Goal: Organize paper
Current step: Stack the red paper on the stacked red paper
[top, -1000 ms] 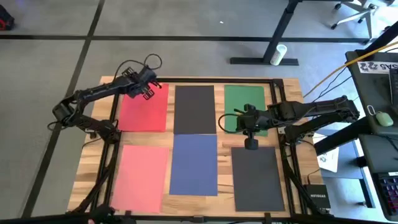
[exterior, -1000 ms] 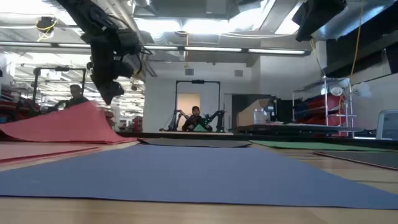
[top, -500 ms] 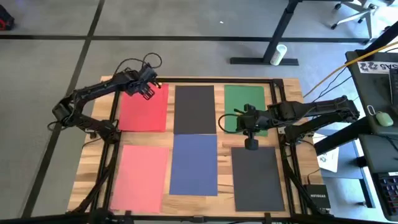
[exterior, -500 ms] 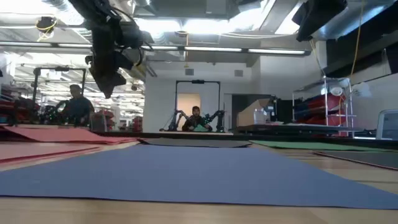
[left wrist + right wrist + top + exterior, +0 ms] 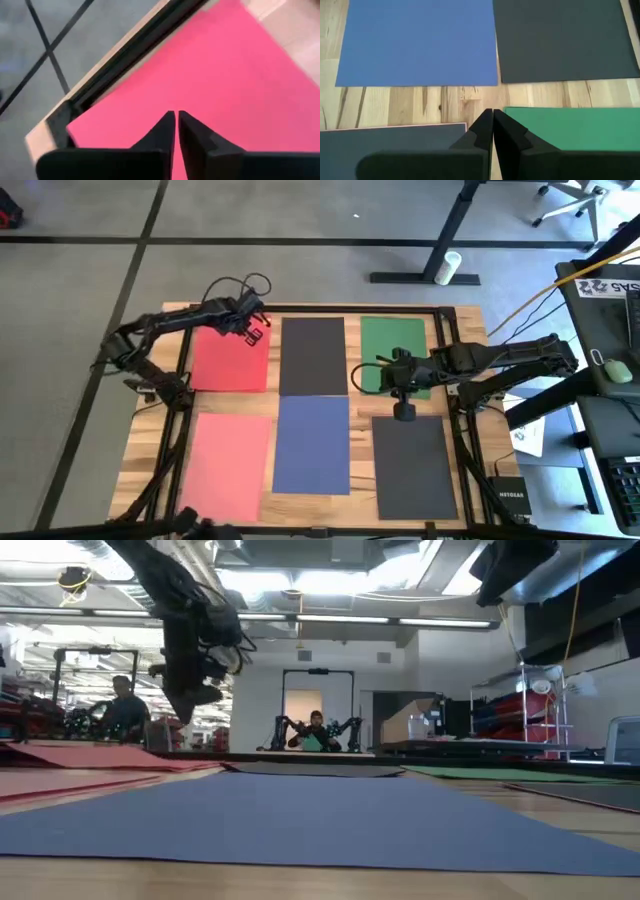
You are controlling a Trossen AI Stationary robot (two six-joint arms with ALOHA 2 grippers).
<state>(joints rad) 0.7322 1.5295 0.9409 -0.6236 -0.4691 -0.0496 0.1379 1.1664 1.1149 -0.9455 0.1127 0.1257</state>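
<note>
On the table (image 5: 465,315), red sheet (image 5: 228,360) flat, long axis front-to-back

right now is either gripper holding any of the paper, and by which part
Nothing is held. The left gripper is shut and empty above the red sheet; the right gripper is shut, empty, between sheets.

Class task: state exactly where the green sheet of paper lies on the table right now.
In the high view the green sheet lies flat in the far row on the table's right side, beside a black sheet, partly under the right gripper.
</note>
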